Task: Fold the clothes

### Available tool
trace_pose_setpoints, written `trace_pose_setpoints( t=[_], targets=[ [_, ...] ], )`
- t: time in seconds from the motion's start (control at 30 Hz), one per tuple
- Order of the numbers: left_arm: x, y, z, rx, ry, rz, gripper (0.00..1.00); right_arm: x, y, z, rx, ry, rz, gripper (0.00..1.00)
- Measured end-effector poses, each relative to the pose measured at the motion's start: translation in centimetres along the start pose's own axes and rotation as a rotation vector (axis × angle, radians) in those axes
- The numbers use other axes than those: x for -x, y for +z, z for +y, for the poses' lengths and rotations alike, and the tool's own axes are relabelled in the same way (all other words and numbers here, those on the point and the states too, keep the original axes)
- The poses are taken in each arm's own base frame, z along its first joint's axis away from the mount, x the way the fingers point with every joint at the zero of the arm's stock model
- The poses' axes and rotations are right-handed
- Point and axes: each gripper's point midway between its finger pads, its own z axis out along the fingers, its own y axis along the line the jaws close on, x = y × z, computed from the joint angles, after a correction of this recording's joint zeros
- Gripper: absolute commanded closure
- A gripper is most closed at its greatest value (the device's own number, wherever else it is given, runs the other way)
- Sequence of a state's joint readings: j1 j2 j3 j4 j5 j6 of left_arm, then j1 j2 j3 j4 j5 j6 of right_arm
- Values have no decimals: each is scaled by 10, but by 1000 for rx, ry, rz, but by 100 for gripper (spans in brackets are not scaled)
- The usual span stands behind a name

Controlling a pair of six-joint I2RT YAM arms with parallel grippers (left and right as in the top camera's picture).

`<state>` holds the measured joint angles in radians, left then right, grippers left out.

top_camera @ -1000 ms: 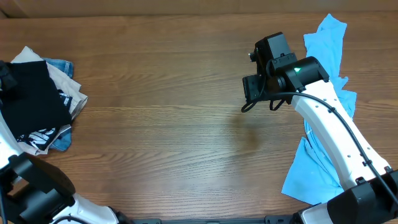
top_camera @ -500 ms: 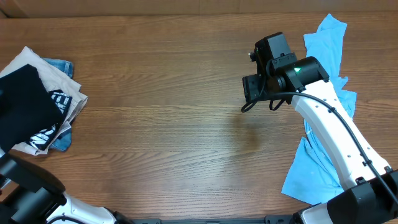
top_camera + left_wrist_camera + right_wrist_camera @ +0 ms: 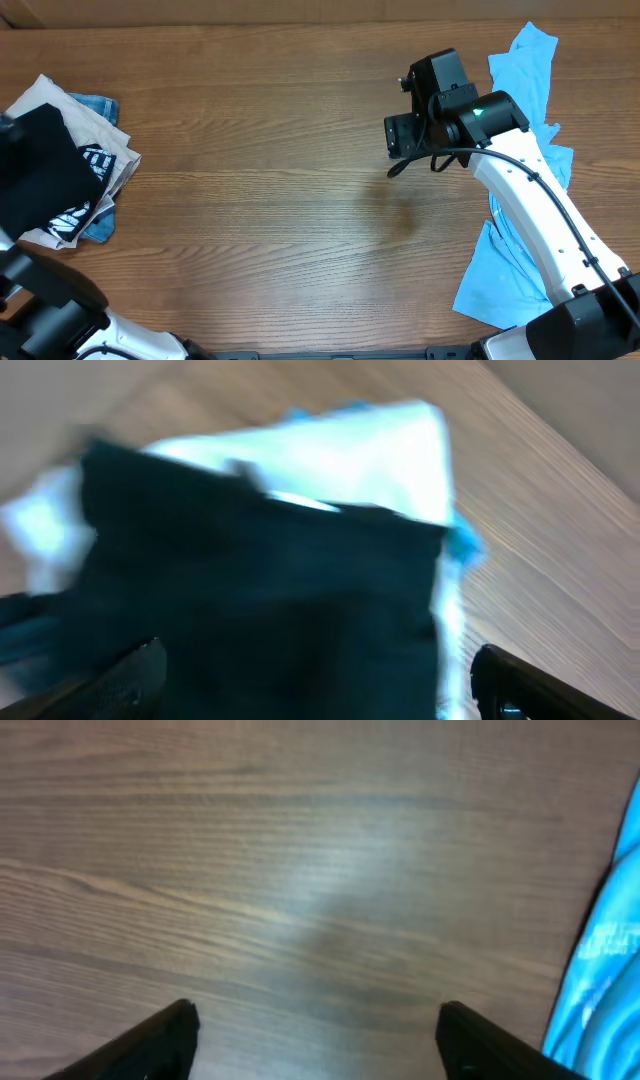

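Overhead first:
- wooden table, brown grain running left to right
- pile of clothes at the far left edge
  - black garment with a white print on top
  - beige garment spread beneath it
  - blue denim piece showing at the back of the pile and again at the front corner
- light blue garment, crumpled along the right edge and partly under the white right arm
- right gripper, black, over bare wood, well apart from the pile and near the light blue garment without touching it
- left arm, only its base plain at the lower left corner

Left wrist, blurred:
- left gripper, fingers spread wide at the lower corners of the frame
- black garment filling the middle between and beyond them; contact cannot be told
- pale cloth behind it, a sliver of blue at its right edge, table beyond

Right wrist:
- right gripper, fingers parted, nothing between them but table
- light blue garment at the right edge, clear of both fingers
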<state>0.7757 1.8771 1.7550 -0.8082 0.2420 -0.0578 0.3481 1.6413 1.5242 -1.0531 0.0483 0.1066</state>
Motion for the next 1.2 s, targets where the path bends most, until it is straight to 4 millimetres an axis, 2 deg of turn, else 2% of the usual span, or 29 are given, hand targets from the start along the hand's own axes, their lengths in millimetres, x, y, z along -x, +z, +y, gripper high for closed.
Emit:
trace_pose_setpoints(
  t=[0.03, 0.1, 0.2, 0.3, 0.37, 0.47, 0.57, 0.67, 0.73, 0.8, 0.9, 1.0, 1.2],
  targets=[
    [-4, 0, -15, -23, 30, 13, 0, 4, 0, 2, 12, 0, -16, 0],
    [-13, -2, -54, -75, 105, 36, 0, 14, -1, 9, 46, -4, -54, 0],
    [-34, -11, -120, -161, 231, 74, 0, 27, -3, 22, 119, -3, -104, 0],
    [-65, -24, -184, -243, 361, 120, 0, 36, -5, 32, 172, -8, -141, 0],
    [-93, -33, -223, -288, 446, 166, 0, 40, -6, 35, 190, -8, -156, 0],
    [-123, -41, -263, -328, 545, 196, 0, 50, -8, 31, 201, 30, -190, 0],
    [-147, -50, -295, -369, 626, 208, 0, 62, -9, 7, 182, 96, -227, 0],
    [-166, -56, -311, -392, 691, 227, 0, 59, -7, -37, 126, 191, -207, 0],
    [-177, -60, -310, -392, 709, 264, 0, 45, -5, -60, 92, 247, -154, 0],
    [-185, -62, -306, -388, 719, 301, 0, 33, -4, -74, 71, 289, -107, 0],
    [-196, -71, -294, -380, 759, 356, 0, 18, -7, -80, 59, 314, -54, 0],
    [-200, -93, -283, -375, 801, 373, 0, 6, -24, -79, 49, 320, -37, 0],
    [-175, -156, -276, -410, 835, 148, 0, 3, -83, -76, 47, 303, -192, 0]
  ],
)
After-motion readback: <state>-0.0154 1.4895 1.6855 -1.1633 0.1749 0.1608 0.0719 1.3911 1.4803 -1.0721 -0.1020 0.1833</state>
